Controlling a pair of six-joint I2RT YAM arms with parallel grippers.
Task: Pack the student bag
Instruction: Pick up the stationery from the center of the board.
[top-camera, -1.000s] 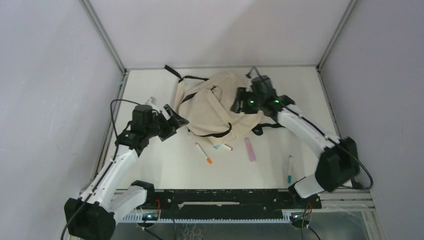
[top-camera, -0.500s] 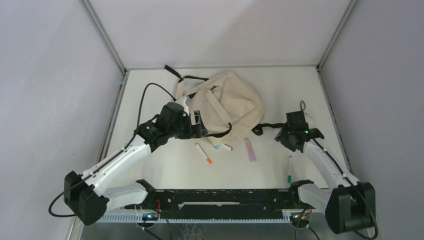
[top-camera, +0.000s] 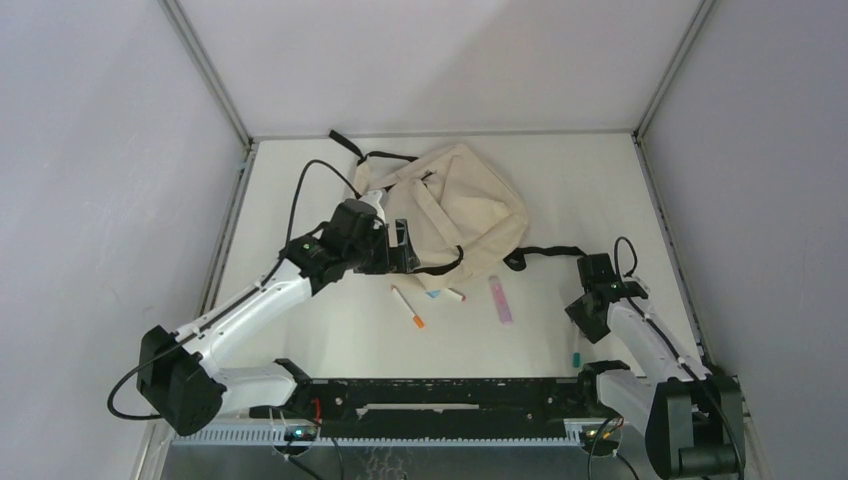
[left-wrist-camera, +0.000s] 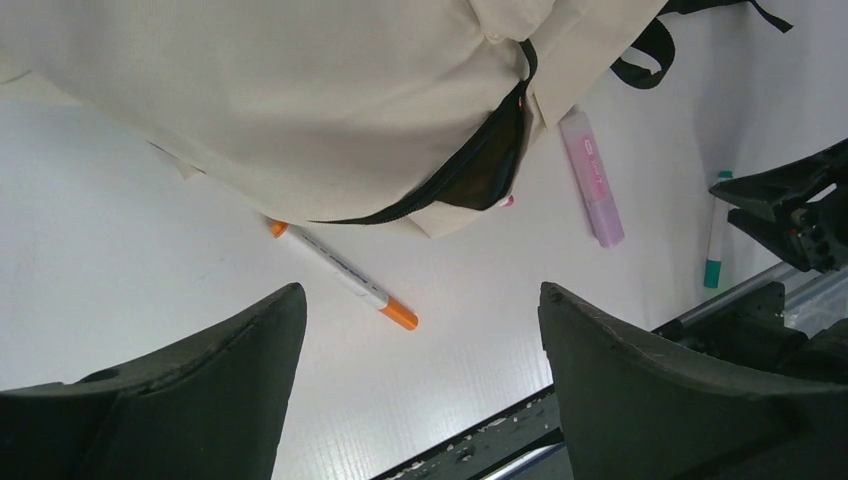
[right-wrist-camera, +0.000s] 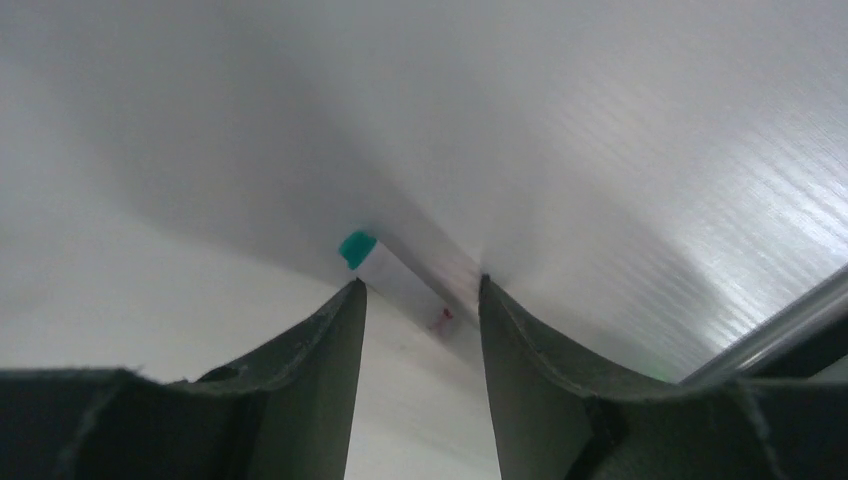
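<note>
After it left student bag (top-camera: 455, 205) | right pincer (right-wrist-camera: 420, 283) straddles green pen (right-wrist-camera: 385, 265)

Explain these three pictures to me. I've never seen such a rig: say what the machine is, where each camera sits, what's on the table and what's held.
Two robot arms are bolted at the table's near edge, each ending in a two-finger gripper. The wide picture looks down from above and behind them; the other two come from cameras on the wrists. On the white table lie a cream student bag, an orange-tipped pen, a pink highlighter and a teal-capped pen. The left gripper stands open by the bag, holding nothing. The right gripper has its jaws on either side of the teal-capped pen; whether it grips it, I cannot tell.
</note>
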